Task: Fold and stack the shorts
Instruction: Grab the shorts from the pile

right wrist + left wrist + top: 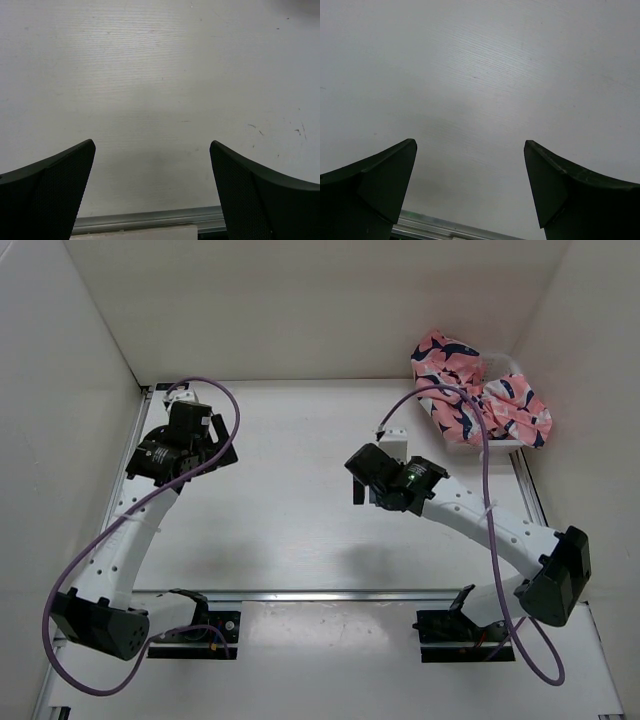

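I see the shorts (480, 400) crumpled in a soft coral-pink heap, with navy-and-white fish shapes all over, at the table's (290, 530) far right corner, draped over a white basket (506, 447). The left gripper (470, 147) and right gripper (152, 147) both hang spread wide over faintly grained white board, holding nothing (dark wedge fingers (55, 185) — the right pair finely dimpled).

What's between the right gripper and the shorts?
Top view: from the right gripper to the shorts there is only bare table. The arm's purple cable arcs over it.
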